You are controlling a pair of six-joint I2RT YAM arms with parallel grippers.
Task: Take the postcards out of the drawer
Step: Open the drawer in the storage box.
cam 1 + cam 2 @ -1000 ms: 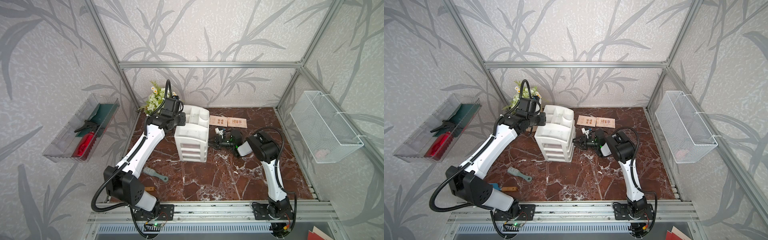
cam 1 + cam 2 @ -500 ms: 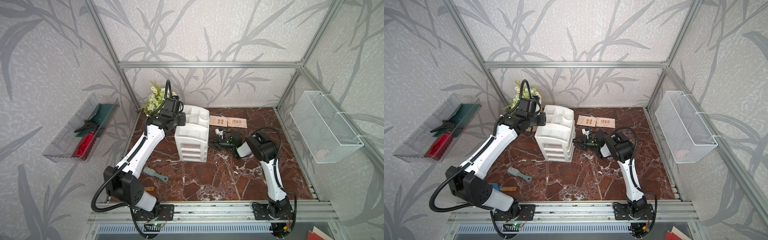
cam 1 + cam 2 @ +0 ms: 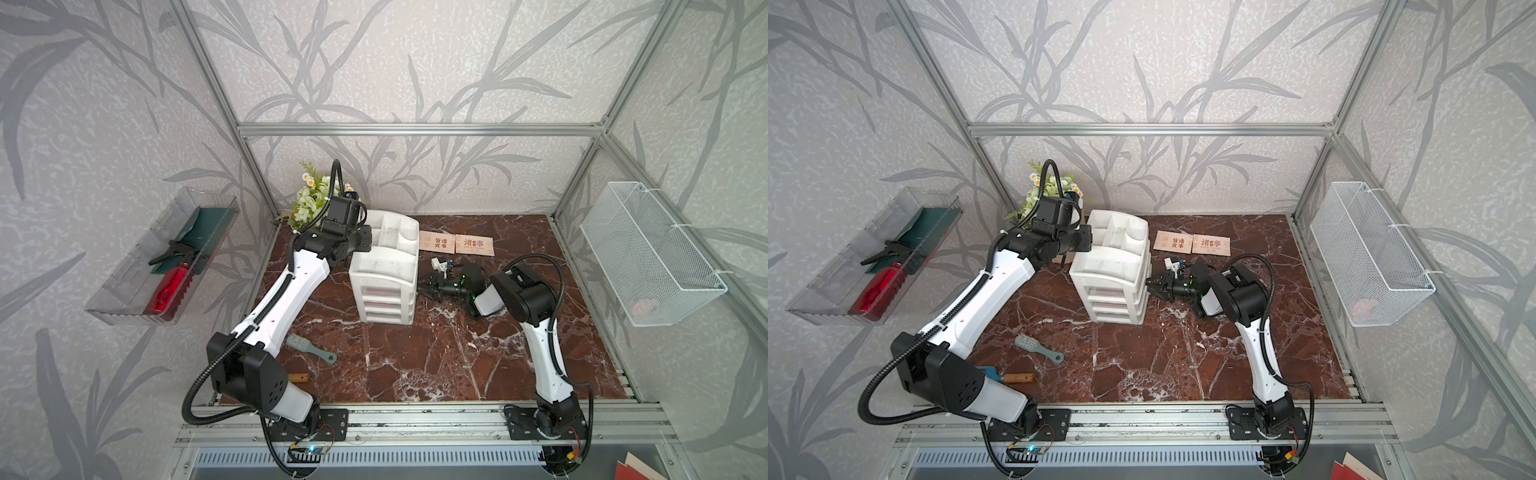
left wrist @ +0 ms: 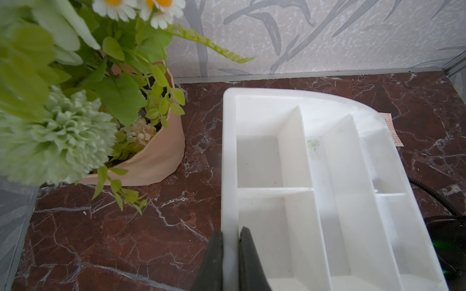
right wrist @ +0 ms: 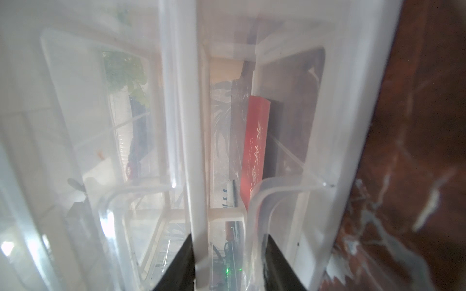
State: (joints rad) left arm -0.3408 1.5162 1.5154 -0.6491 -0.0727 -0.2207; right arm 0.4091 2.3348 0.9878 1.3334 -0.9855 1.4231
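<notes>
Marble tabletop (image 3: 436,365) — organizer (image 3: 384,286), two postcards (image 3: 457,244), brush (image 3: 309,348), flowerpot (image 4: 161,156)

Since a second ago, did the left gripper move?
No. The left gripper stays clamped on the rim of the drawer unit, same spot beside the flowers.

Looked down steeply in both top views from high above the front rail (image 3: 415,415), toward the back wall (image 3: 415,178), far enough off to take in the whole table (image 3: 415,365). Differed there only by a slight sideways shift. Peered from the left wrist over the left end effector (image 4: 230,234), close above the drawer unit (image 4: 353,176) and its open top compartments, flower pot (image 4: 161,161) alongside. Sat from the right wrist almost against that unit's clear drawer fronts, behind the right end effector (image 5: 228,241), rolled sideways. Shared the unit across all four views.
</notes>
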